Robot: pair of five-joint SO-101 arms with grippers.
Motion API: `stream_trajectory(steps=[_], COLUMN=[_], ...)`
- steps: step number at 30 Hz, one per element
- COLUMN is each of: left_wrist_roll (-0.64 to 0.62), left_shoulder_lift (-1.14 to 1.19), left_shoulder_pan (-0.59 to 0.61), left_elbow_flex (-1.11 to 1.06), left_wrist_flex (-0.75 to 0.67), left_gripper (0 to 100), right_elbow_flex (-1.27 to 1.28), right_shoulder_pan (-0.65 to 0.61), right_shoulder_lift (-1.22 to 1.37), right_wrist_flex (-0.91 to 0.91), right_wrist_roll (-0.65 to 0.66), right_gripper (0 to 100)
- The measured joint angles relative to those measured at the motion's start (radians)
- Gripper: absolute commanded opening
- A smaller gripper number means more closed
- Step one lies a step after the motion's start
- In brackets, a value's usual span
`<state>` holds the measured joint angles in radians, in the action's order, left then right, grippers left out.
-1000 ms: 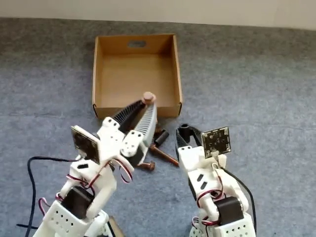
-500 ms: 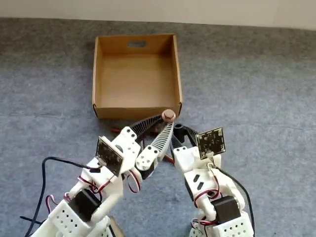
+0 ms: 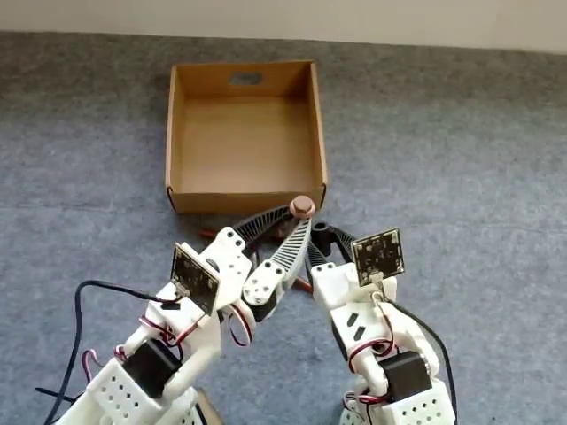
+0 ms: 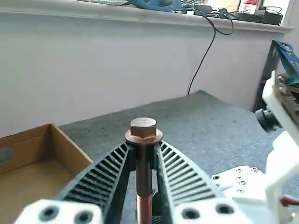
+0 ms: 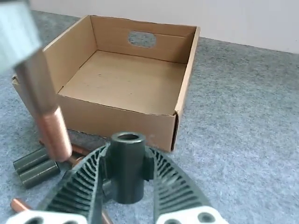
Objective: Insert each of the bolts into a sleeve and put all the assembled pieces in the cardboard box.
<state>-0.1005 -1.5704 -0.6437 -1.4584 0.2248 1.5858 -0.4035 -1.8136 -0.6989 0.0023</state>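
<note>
Your desk (image 3: 461, 159) has a grey carpet-like cover, and a pale wall (image 3: 283, 18) runs along the top edge of the high view. The cardboard box (image 3: 319, 133) sits open in the upper centre of that frame, with a handle slot cut in its far side.

Your left hand (image 3: 297, 220) stands at frame centre, just below the box's near side. Its fingers are clamped on a bolt (image 3: 302, 208), which is held upright. The hexagonal head rests above the fingertips, and the copper-coloured shank runs down between them. The head sits by the box's near right corner, outside the box.

Your right hand (image 3: 326, 237) is immediately to the right of the left one, very close to it. It is closed around a dark sleeve (image 5: 127, 163), which is held upright with its open bore facing up. In the right wrist view, the lower end of the bolt's shank hangs beside the sleeve and apart from it.

Loose parts lie on the desk under the two hands, between the arms and the box. Two dark loose sleeves (image 5: 35, 165) lie side by side. A loose bolt (image 5: 21, 205) lies near them, with only its copper end visible.
</note>
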Motion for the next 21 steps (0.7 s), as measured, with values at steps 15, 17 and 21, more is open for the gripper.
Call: stream_trajectory(steps=[15,17,21], left_wrist_roll=[-0.009,-0.009,-0.009], left_shoulder_lift=[0.0,-0.002,0.009], left_shoulder_pan=[0.052,0.052,0.057], left_elbow_flex=[0.081,0.081,0.097], left_wrist_flex=[-0.244,-0.27,-0.285], left_gripper=[1,1,1], right_elbow_flex=[-0.077,-0.077,-0.041], right_shoulder_pan=[0.0,0.0,0.0], right_shoulder_lift=[0.002,0.002,0.002], right_wrist_flex=[0.106,0.19,0.373], right_wrist_roll=[-0.129,-0.13,-0.13], right_gripper=[0.6,0.6,0.6])
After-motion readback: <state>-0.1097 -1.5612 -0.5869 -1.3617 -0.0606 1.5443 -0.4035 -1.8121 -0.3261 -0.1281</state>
